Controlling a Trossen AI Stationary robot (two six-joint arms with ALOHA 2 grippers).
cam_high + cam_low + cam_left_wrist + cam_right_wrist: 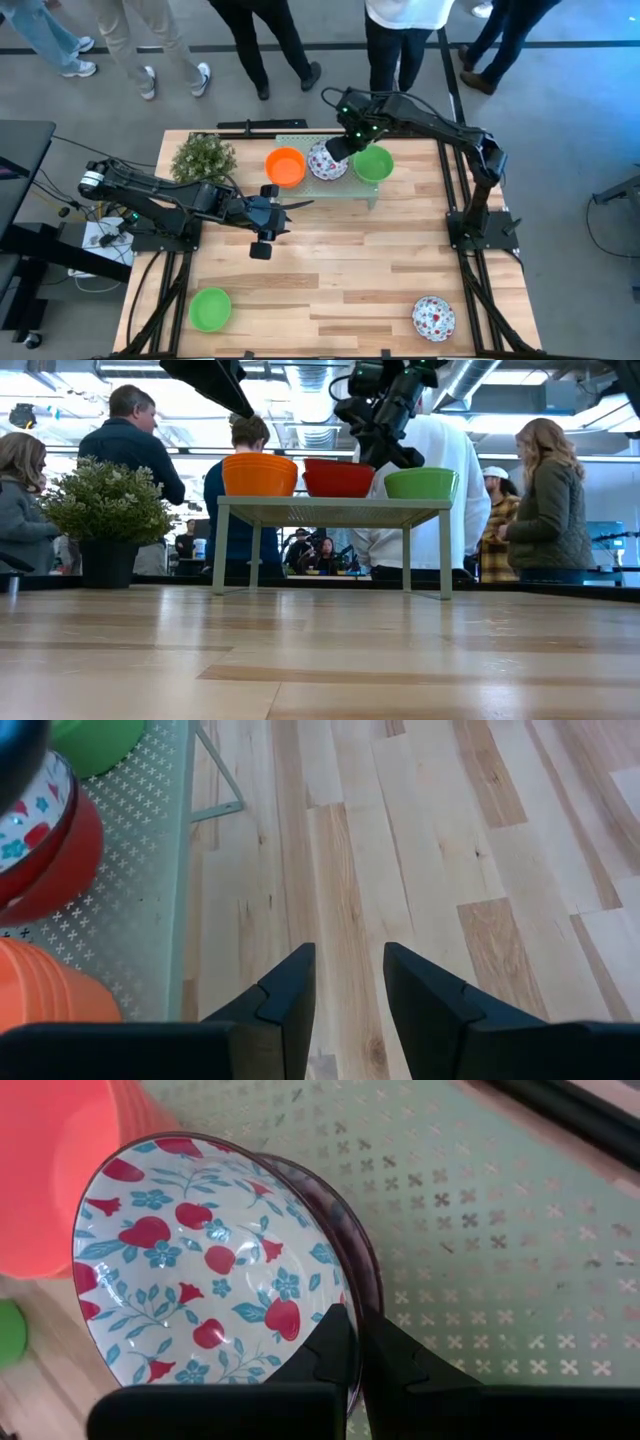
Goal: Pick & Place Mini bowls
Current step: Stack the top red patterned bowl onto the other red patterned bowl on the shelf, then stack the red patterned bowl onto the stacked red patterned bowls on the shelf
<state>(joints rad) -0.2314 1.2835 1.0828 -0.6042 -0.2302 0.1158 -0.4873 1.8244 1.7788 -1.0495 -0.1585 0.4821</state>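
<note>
While the floral bowl point(200, 1270) sits with its mouth up on the pale green rack point(330, 180), we see that it is round, so no side is longer than another. It rests on top of other bowls in a stack, between the orange bowls point(285, 166) and a green bowl point(374, 164). The right gripper point(352, 1342) has its jaws pinched shut on the rim of the floral bowl, one finger inside and one outside.

We find the left gripper point(348, 982) hanging over the bare desk point(340, 270) just in front of the rack. Its jaws stand a little apart and hold nothing.

Another green bowl point(210, 308) sits on the desk near the front left corner. Another floral bowl point(434, 317) sits near the front right corner. A potted plant point(203, 156) stands beside the rack.
</note>
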